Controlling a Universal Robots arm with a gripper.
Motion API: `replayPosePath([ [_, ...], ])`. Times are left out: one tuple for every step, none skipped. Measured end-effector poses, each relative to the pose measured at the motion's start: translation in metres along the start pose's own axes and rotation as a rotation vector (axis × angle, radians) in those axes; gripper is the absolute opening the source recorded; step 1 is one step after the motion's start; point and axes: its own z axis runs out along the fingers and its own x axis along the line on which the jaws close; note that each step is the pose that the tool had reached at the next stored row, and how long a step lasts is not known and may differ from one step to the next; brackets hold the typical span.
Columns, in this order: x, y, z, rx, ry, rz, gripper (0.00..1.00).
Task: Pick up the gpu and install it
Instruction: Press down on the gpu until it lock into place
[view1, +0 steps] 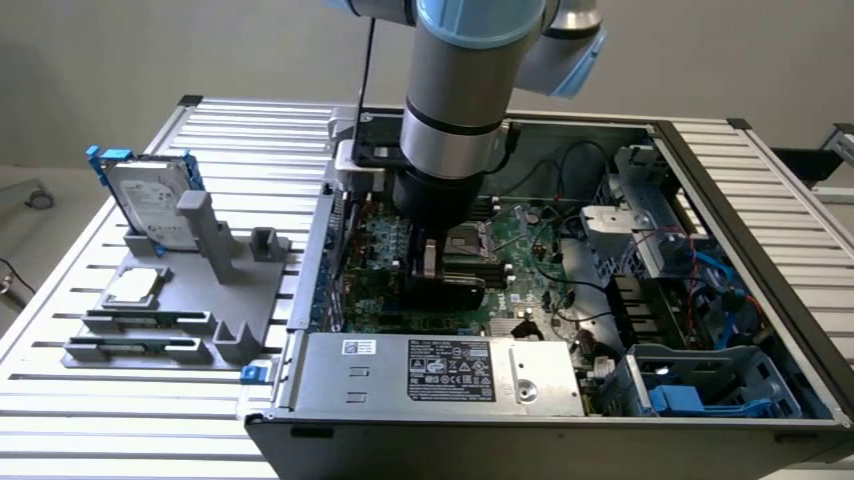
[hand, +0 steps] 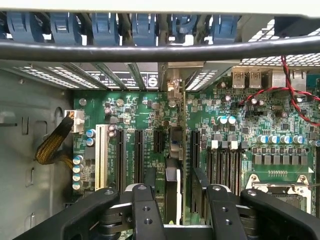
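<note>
The gpu (hand: 172, 192) stands on edge on the green motherboard (hand: 140, 115) among the black expansion slots, with its silver bracket end toward the case's rear wall. In the exterior view the gpu (view1: 450, 288) is a black card directly under the wrist, inside the open computer case (view1: 694, 140). My gripper (hand: 173, 176) straddles the card from above. Its black fingers (hand: 145, 210) stand apart on either side with a narrow gap to the card, so it is open. The gripper (view1: 434, 255) hangs low over the board.
A silver hard drive in a blue frame (view1: 147, 195) and a square CPU chip (view1: 134, 287) rest on a grey fixture at the exterior view's left. The power supply (view1: 441, 372), CPU socket (hand: 280, 187), red wires (hand: 295, 95) and drive cage (view1: 707, 385) crowd the case.
</note>
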Motion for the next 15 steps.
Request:
replayPosePath([
  [0.0,0.0003,0.0,0.0001,0.0,0.0,0.42],
  [0.0,0.0004,0.0,0.0001,0.0,0.0,0.42],
  [0.0,0.0004,0.0,0.0001,0.0001,0.0,0.4],
  [0.0,0.0004,0.0001,0.0002,0.0,0.0,0.4],
  [0.0,0.0005,0.0001,0.0001,0.0,0.0,0.33],
  [0.0,0.0005,0.0001,0.0001,0.0,0.0,0.33],
  [0.0,0.0005,0.0001,0.0001,0.0,0.0,0.33],
  [0.0,0.0005,0.0001,0.0001,0.0,0.0,0.33],
  [0.0,0.0005,0.0001,0.0001,0.0,0.0,0.33],
  [0.0001,0.0005,0.0,0.0001,0.0004,0.0,0.31],
  [0.0001,0.0005,0.0,0.0001,0.0004,0.0,0.31],
  [0.0001,0.0005,0.0,0.0001,0.0003,0.0,0.26],
  [0.0001,0.0005,0.0,0.0001,0.0002,0.0,0.26],
  [0.0001,0.0005,0.0,0.0001,0.0002,0.0,0.26],
  [0.0001,0.0005,0.0,0.0001,0.0002,0.0,0.26],
])
